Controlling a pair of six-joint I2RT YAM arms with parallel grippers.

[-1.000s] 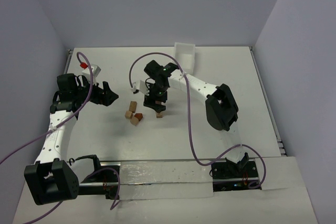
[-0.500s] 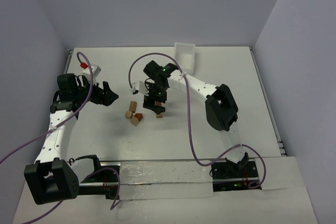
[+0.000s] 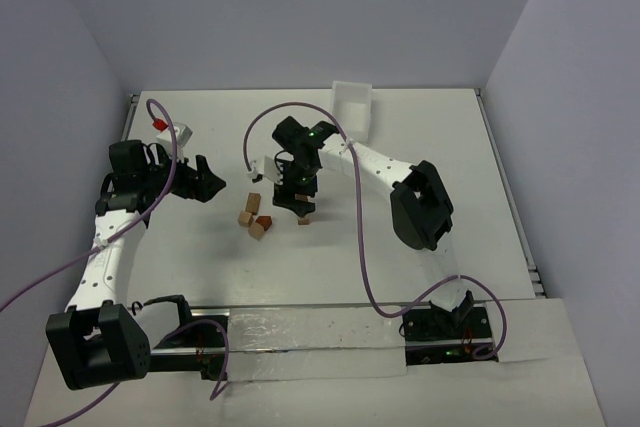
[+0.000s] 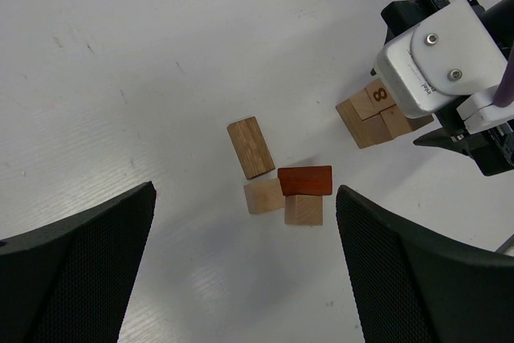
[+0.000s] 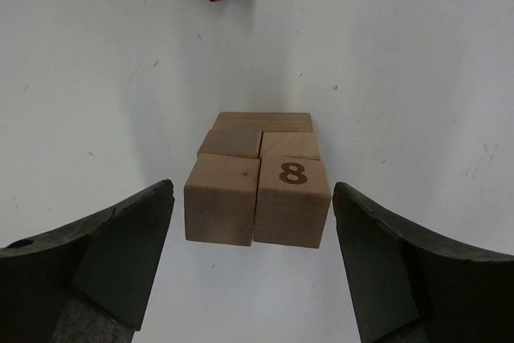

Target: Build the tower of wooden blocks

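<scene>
The right pincer point(image 3: 298, 205) stands apart, straddling the wood block tower point(image 5: 257, 186) on the bench point(image 4: 120, 62) without contact. The left pincer point(image 3: 208, 181), also apart, hangs near four loose blocks point(image 4: 285, 190).

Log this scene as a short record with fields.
tower: tan blocks grouped together, including a cube marked 8; layer count unclear
loose blocks: four, left of the tower; three tan, one reddish-brown block
right gripper: open, jaws either side of the tower, not touching
left gripper: open, holding nothing, apart from the blocks
tray: white, far side of the table
</scene>
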